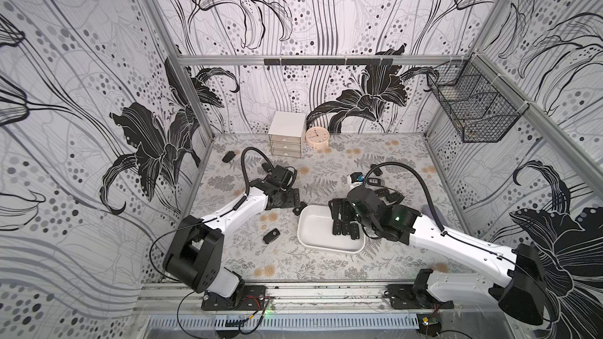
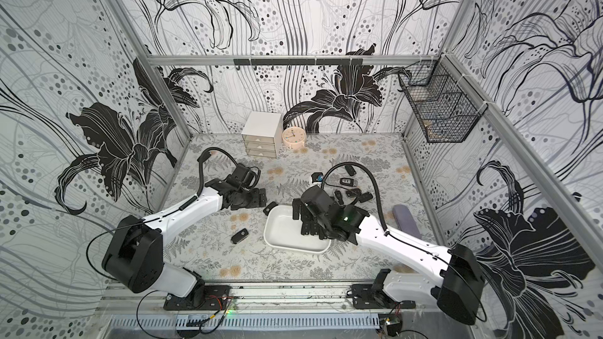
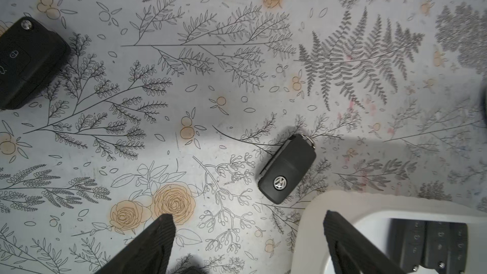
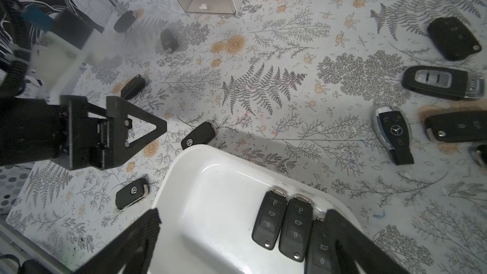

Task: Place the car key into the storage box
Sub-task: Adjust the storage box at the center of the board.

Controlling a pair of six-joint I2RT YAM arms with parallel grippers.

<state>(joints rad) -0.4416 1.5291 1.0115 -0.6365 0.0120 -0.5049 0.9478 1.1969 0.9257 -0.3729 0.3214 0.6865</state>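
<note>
Nearer left gripper [image 3: 247, 216], spread and empty, faces VW key fob [image 3: 287, 170] lying diagonally beside storage box [image 3: 342, 201] corner.

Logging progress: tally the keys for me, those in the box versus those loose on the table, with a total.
Keys in box: 3
Loose keys on table: 10 in view
Total: 13 keys

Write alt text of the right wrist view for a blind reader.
Three black car keys lie side by side in the white storage box, below the open right end effector. Other keys lie scattered on the floral table around it.
</note>
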